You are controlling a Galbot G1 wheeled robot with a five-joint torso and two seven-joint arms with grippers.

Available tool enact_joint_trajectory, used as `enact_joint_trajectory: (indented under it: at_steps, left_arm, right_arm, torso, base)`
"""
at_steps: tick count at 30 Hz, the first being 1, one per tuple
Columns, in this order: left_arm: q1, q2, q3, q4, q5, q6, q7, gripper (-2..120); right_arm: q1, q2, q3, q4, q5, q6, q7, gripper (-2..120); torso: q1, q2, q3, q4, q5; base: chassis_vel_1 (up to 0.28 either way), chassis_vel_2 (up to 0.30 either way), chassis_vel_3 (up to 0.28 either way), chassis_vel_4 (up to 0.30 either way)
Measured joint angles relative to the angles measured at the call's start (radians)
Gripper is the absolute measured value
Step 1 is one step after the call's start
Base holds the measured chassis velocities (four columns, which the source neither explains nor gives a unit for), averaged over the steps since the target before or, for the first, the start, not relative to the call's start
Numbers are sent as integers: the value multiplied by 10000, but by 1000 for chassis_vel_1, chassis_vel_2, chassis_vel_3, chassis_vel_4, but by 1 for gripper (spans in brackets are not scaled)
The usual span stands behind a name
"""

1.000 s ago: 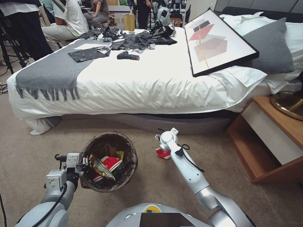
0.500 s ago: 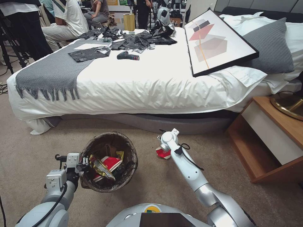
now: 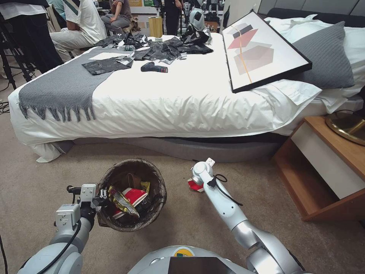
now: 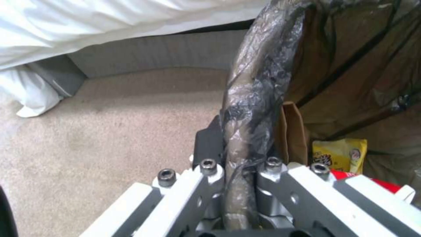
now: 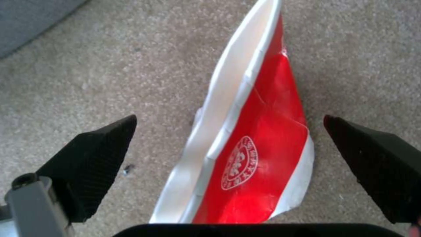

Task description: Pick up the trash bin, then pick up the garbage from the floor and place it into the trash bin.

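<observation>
One flattened red-and-white cup (image 5: 245,144) lies on the carpet (image 3: 182,220) just right of centre in the head view, between your right gripper (image 5: 228,164)'s wide-apart fingers. It lies thin and flat, so closing too high may skate over it or only nip an edge. At lower left, your left gripper (image 4: 239,184) is clamped on the bagged rim of the trash bin (image 3: 131,196); the slick liner could slip, tipping the bin and its litter.
</observation>
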Motion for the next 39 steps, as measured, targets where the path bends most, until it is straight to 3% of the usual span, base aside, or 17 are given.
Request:
enact_joint_trajectory:
  at_steps: [6, 29, 32, 39]
  left_arm:
    - [-26, 5, 3, 0, -26, 13, -1, 3]
    - [-79, -17, -2, 0, -4, -41, -1, 3]
    - [-81, 4, -7, 0, -4, -43, 0, 3]
    - [-77, 9, -4, 0, -4, -43, 5, 3]
  right_arm:
    - [-107, 0, -19, 44, -73, 102, 19, 93]
    - [-465, -232, 210, 686, -69, 139, 31, 7]
    - [-475, -250, 230, 693, -68, 138, 2, 0]
    - [-598, -294, 277, 734, -112, 137, -126, 0]
  torso:
    - [0, 0, 0, 0, 0]
    - [0, 0, 0, 0, 0]
    - [0, 0, 0, 0, 0]
    - [-1, 0, 0, 0, 0]
  base:
    - [0, 0, 0, 0]
    - [0, 0, 0, 0]
    - [0, 0, 0, 0]
    - [0, 0, 0, 0]
